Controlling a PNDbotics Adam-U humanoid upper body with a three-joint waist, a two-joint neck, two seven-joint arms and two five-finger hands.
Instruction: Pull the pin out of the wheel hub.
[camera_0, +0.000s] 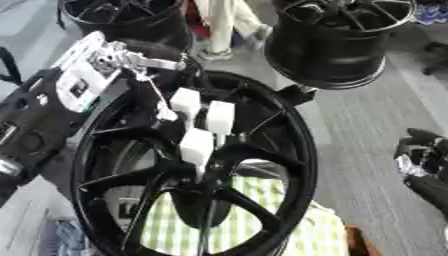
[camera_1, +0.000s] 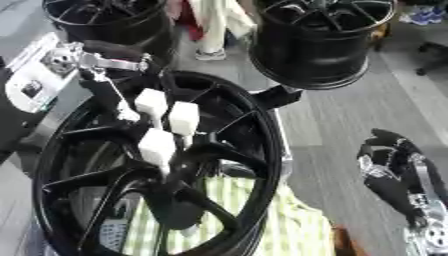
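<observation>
Left eye view shows the pin (camera_0: 198, 146) at the centre of the wheel hub (camera_0: 206, 182), its white block-shaped head standing just above the point where the black spokes meet, with two more white pins (camera_0: 220, 117) set close above it, nearer the upper rim. The hub stands upright before the robot on a green-and-white checked cloth (camera_0: 254, 220). The left hand (camera_0: 144, 62) reaches in from the upper left, its fingers bent down over the rim toward the uppermost white heads; whether they pinch one or only touch it cannot be told from either view. The right hand (camera_1: 389, 165) hangs idle at the right, well apart from the hub, fingers relaxed. Two further black wheels (camera_0: 337, 40) stand on the grey floor behind. The step in hand appears to be the reach and grasp, with no pin yet drawn. The next move likely calls for closing on one head and pulling straight along its axis, away from the spokes.
</observation>
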